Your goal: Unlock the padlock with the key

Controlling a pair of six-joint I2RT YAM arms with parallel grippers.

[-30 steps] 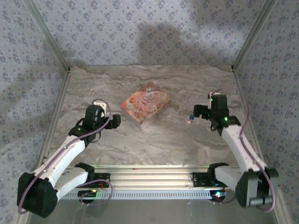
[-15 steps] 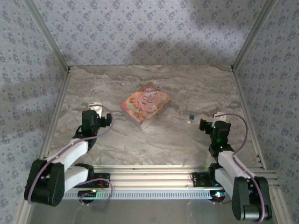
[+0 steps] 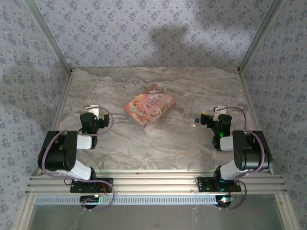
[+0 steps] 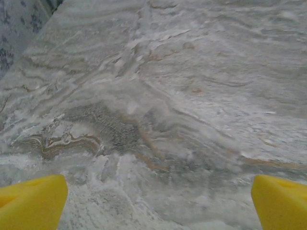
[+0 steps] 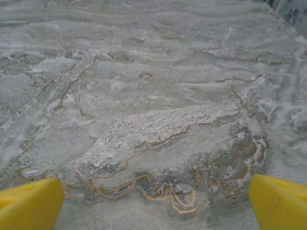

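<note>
Marbled grey surface [image 3: 158, 143], items largest to smallest. Pink-lidded tan box [image 3: 149, 106]: mid-surface. Left gripper [image 4: 158, 201] and right gripper [image 5: 156, 201]: I see both pairs of yellow jaws spread wide, holding nothing. Padlock [image 3: 196, 118]: toward the right edge, just beside the right gripper. I judge it light, rigid and probably slippery, so I would pinch its body across the flat sides.

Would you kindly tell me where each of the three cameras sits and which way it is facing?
Top external: above and behind the bases, looking down and forward at the table, pink box and padlock; left arm and right arm show folded.
Left wrist: on the left arm, aimed low across bare marble; left fingers at the bottom corners.
Right wrist: likewise on the right arm; right fingers at the bottom corners.
Shared: all see the marbled tabletop.
</note>
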